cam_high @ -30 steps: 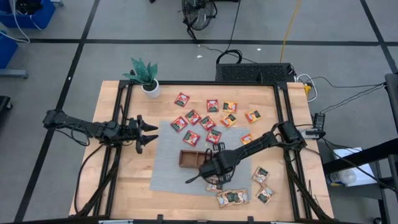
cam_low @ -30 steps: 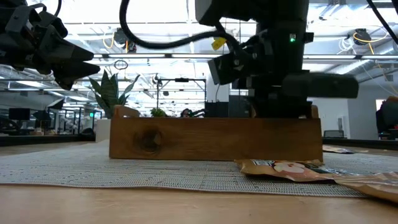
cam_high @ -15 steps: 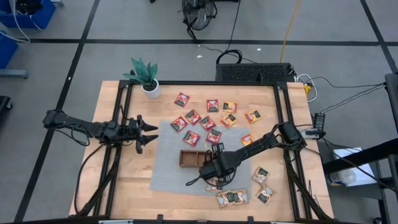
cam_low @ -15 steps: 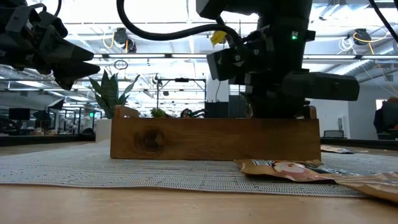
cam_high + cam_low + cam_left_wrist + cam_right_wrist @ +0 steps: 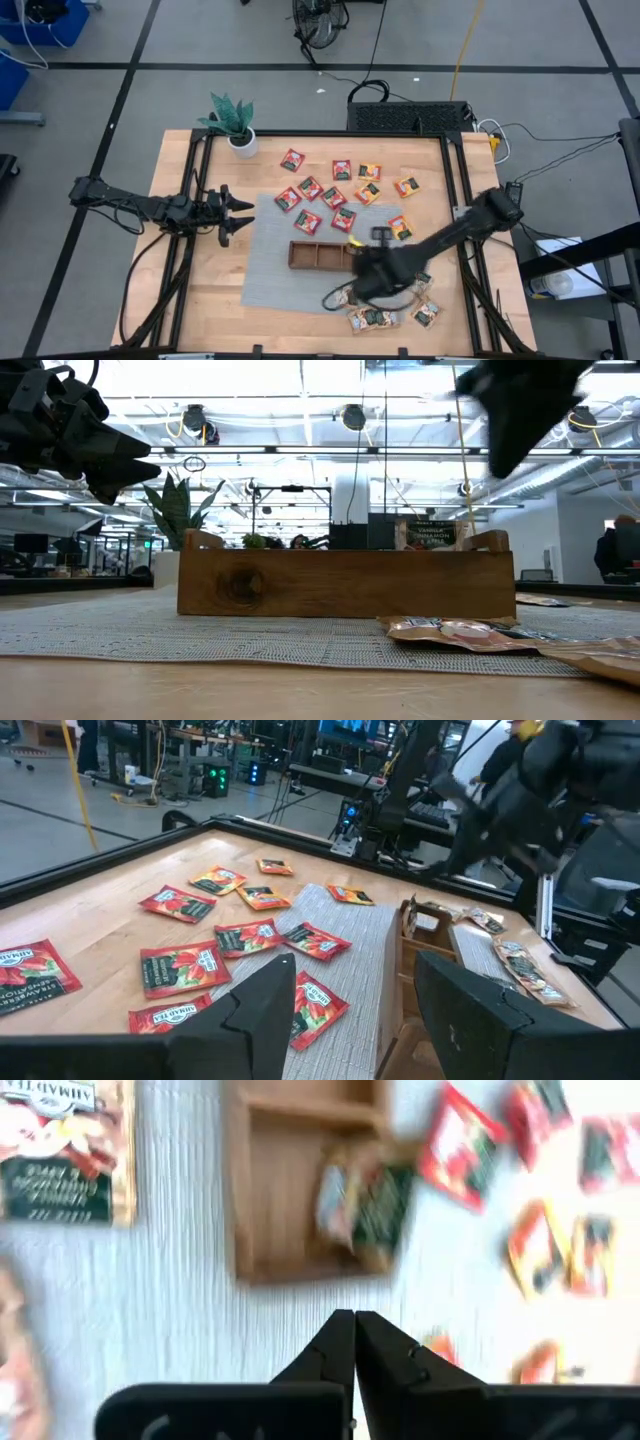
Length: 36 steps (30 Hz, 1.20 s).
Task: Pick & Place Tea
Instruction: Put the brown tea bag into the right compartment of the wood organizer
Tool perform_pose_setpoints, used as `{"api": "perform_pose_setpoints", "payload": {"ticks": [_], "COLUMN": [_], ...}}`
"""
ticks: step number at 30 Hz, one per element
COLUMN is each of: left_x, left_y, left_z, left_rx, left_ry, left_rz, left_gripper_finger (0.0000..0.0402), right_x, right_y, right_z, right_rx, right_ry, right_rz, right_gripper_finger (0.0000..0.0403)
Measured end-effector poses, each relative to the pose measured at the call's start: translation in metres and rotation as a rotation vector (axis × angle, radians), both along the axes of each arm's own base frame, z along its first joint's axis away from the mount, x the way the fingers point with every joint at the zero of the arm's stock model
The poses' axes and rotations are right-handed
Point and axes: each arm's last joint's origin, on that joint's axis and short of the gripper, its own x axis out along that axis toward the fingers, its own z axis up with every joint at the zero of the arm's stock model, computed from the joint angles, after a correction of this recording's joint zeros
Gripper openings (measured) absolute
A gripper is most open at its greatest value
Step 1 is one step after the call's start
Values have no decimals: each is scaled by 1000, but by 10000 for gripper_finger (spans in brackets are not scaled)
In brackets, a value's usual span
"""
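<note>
**One sachet in the tray, the rest scattered on both sides**

One dark green sachet (image 5: 365, 1205) leans in the end compartment of the wooden tray (image 5: 315, 255), standing up against its wall; in the low view its top edge shows above the rim (image 5: 427, 534), with writing too small to read surely. The right gripper (image 5: 353, 1342) hovers just off that end of the tray, fingers pressed together and holding nothing.

The remaining tea lies two ways from it. A few green-and-white sachets (image 5: 373, 318) rest on the table's near edge, just beside the right arm. The red sachets (image 5: 310, 187) and orange-yellow sachets (image 5: 370, 172) are spread beyond the tray, toward the potted plant (image 5: 233, 122). Judging by this, the right arm is nearer to both groups. The near ones lie flat and oblong, so the long axis matters for the grasp.

The left gripper (image 5: 238, 215) waits at the left edge of the grey mat (image 5: 265, 265), fingers spread and empty, pointing toward the red sachets.

In the left wrist view one red packet (image 5: 30, 970) reads "AHMAD TEA" and "STRAWBERRY"; in the right wrist view a green packet (image 5: 62, 1148) shows "AHMAD TEA".
</note>
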Motion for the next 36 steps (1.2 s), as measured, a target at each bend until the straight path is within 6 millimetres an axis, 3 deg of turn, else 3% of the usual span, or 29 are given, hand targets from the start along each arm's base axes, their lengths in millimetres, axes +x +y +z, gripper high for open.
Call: {"api": "perform_pose_setpoints", "payload": {"ticks": [4,10,16,21,28,36], "left_x": [0,0,0,0,0,0], "left_y": [0,0,0,0,0,0], "left_z": [0,0,0,0,0,0], "left_rx": [0,0,0,0,0,0], "left_ry": [0,0,0,0,1,0], "left_rz": [0,0,0,0,0,0], "left_gripper_finger": [205,205,205,205,205,205], "right_x": [-38,-74,-86,-113,-130,-130], "right_y": [2,-9,-12,-22,-21,-23], "right_z": [12,3,-42,-74,-90,-110], "right_rx": [62,259,516,548,670,752], "right_ry": [-124,-178,-104,131,232,135], "right_rz": [-131,-170,-306,-556,-723,-650], "right_gripper_finger": [0,20,126,191,170,140]}}
